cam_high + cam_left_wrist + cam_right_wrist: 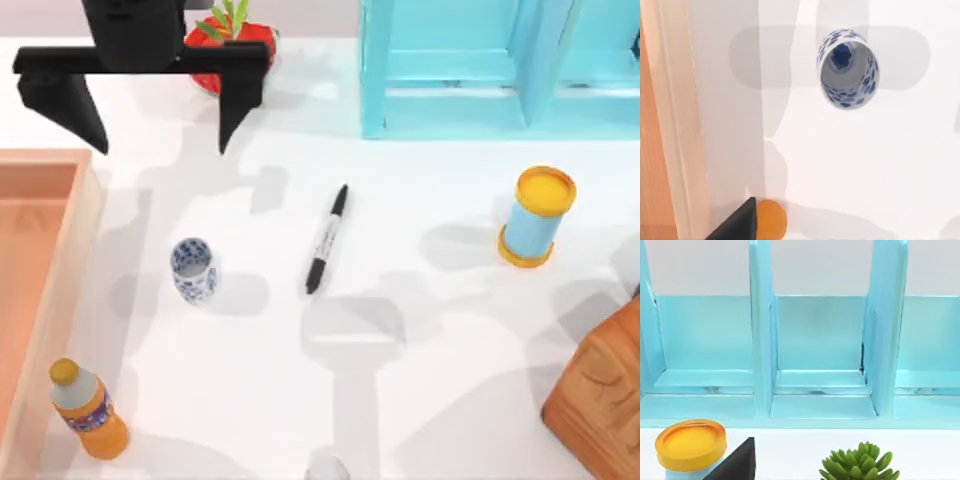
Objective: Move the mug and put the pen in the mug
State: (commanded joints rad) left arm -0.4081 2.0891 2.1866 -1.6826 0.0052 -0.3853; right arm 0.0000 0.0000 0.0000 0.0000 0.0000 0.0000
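Hanging over the far left of the worktop (400, 330), one left gripper (160, 125) showed two black fingers (238, 110), spread wide with nothing between them. One mug (193, 270), white with blue speckling, stood upright on the worktop nearer the camera's bottom edge than those fingers, well apart from them and roughly below the gap between the two. In the left wrist view the mug (847, 67) showed its open mouth, with one black fingertip (737, 225) at the frame's edge, well apart from it and just beside an orange cap.

One pen (327, 240), black with a pale label band, lay flat on the worktop to the right of the mug, slanted, its slimmer end toward the far side; it touched neither mug nor fingers.

Other items, one of each:
- wooden tray (70, 250), along the left edge.
- orange bottle (90, 410), standing near the front left, beside the tray.
- light-blue cylinder (537, 217) with yellow ends, on the right.
- red pot with a green plant (232, 40), behind the left gripper.
- turquoise shelf unit (480, 70), at the far right, its compartments open.
- wooden block (600, 400), at the front right corner.

For the right gripper, one dark fingertip (735, 465) showed in the right wrist view, facing the shelf unit; I cannot tell how its fingers stood.
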